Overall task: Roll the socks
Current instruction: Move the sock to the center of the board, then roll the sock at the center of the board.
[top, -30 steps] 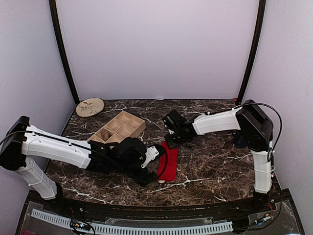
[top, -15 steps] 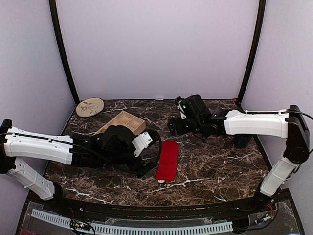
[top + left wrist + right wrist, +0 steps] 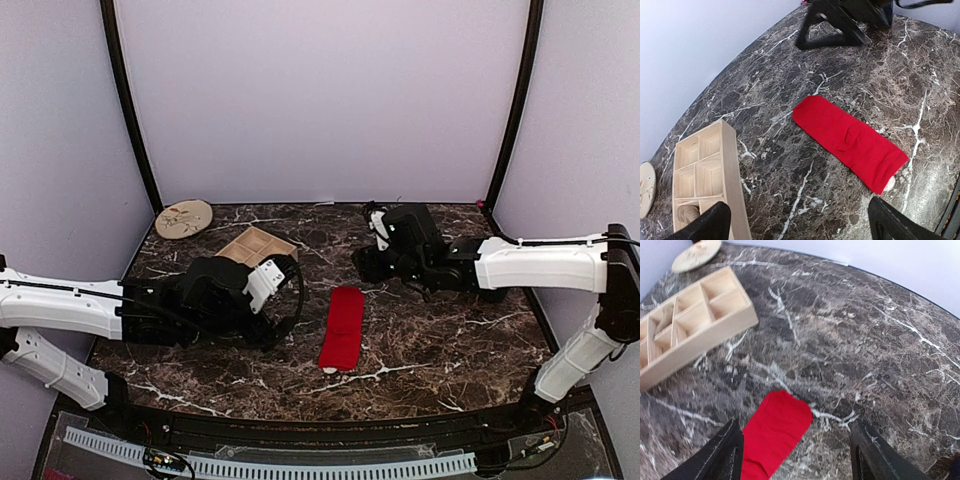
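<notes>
A bright red sock (image 3: pixel 342 328) lies flat and stretched out on the dark marble table, its small white patch (image 3: pixel 329 370) at the near end. It also shows in both wrist views as the red sock (image 3: pixel 849 141) and the red sock (image 3: pixel 772 432). A tan-brown sock, rolled up (image 3: pixel 688 214), sits in a compartment of the wooden tray. My left gripper (image 3: pixel 275 332) hovers left of the red sock, open and empty (image 3: pixel 800 231). My right gripper (image 3: pixel 366 266) hangs above and behind the sock's far end, open with nothing held (image 3: pixel 797 456).
The wooden compartment tray (image 3: pixel 262 245) stands at the back left, partly behind my left arm, and shows as the tray (image 3: pixel 700 315) in the right wrist view. A round pale disc (image 3: pixel 184 218) lies in the far left corner. Pale walls close in on three sides.
Both grippers have drawn away from the red sock: the left one to the left, the right one up and back to the right. The sock stays flat where it was.
</notes>
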### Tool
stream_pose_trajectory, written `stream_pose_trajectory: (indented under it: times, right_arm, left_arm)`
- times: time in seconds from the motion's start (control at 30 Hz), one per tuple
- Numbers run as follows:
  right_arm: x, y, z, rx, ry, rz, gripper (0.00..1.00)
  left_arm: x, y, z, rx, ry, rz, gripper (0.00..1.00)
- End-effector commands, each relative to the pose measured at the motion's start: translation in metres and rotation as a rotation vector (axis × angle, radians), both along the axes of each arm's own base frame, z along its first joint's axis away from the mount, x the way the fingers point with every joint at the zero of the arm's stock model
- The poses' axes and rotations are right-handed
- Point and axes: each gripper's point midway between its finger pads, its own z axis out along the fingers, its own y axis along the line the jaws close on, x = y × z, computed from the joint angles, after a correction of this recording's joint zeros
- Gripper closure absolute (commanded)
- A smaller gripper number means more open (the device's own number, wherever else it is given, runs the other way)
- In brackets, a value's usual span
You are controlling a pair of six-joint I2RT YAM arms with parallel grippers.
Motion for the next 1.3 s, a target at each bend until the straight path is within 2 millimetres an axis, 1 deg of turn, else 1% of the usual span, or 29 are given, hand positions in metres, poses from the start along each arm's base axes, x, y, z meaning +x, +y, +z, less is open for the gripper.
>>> stream_pose_trajectory:
  times: [0.0,0.1,0.2,0.27,0.33,0.47,0.57,0.7,0.8,0.83,0.87,0.97,1.0,1.17,1.27]
  right_arm:
    - [-0.050,0.009,-0.023,-0.155,0.007,0.114,0.33]
    - [-0.078,0.012,-0.033,-0.200,0.016,0.165,0.33]
    - [-0.103,0.011,-0.039,-0.226,0.045,0.213,0.34]
    - [-0.120,0.013,-0.042,-0.257,0.045,0.263,0.34]
    - [-0.132,0.012,-0.053,-0.303,0.046,0.309,0.36]
    - [-0.150,0.008,-0.070,-0.422,0.073,0.355,0.35]
    - [-0.158,0.008,-0.080,-0.494,0.063,0.389,0.34]
    - [-0.160,0.012,-0.090,-0.575,0.057,0.400,0.34]
    - [-0.163,0.016,-0.100,-0.647,0.045,0.425,0.33]
    - [-0.165,0.018,-0.108,-0.681,0.053,0.436,0.33]
    - [-0.167,0.020,-0.113,-0.700,0.055,0.448,0.33]
    - [-0.172,0.031,-0.121,-0.720,0.058,0.487,0.32]
    - [-0.173,0.032,-0.125,-0.739,0.064,0.493,0.32]
    - [-0.179,0.035,-0.134,-0.794,0.065,0.520,0.32]
    - [-0.180,0.034,-0.139,-0.819,0.075,0.532,0.32]
  left_arm:
    - [0.004,0.023,0.000,-0.015,0.022,0.094,0.01]
    - [0.005,0.026,-0.005,-0.021,0.057,0.127,0.01]
    - [0.005,0.024,-0.007,-0.007,0.094,0.145,0.01]
    - [0.007,0.025,-0.009,0.017,0.107,0.165,0.05]
    - [0.010,0.026,-0.006,0.013,0.101,0.190,0.07]
    - [0.014,0.032,0.004,-0.039,0.089,0.242,0.08]
    - [0.017,0.033,0.008,-0.068,0.071,0.250,0.08]
    - [0.019,0.034,0.010,-0.087,0.084,0.263,0.08]
    - [0.017,0.037,0.012,-0.128,0.104,0.279,0.08]
    - [0.016,0.038,0.012,-0.148,0.112,0.278,0.08]
    - [0.014,0.038,0.012,-0.162,0.117,0.275,0.08]
    - [0.013,0.044,0.013,-0.190,0.122,0.280,0.08]
    - [0.012,0.045,0.013,-0.194,0.123,0.280,0.08]
    - [0.011,0.050,0.016,-0.217,0.130,0.287,0.08]
    - [0.011,0.053,0.014,-0.222,0.136,0.298,0.08]
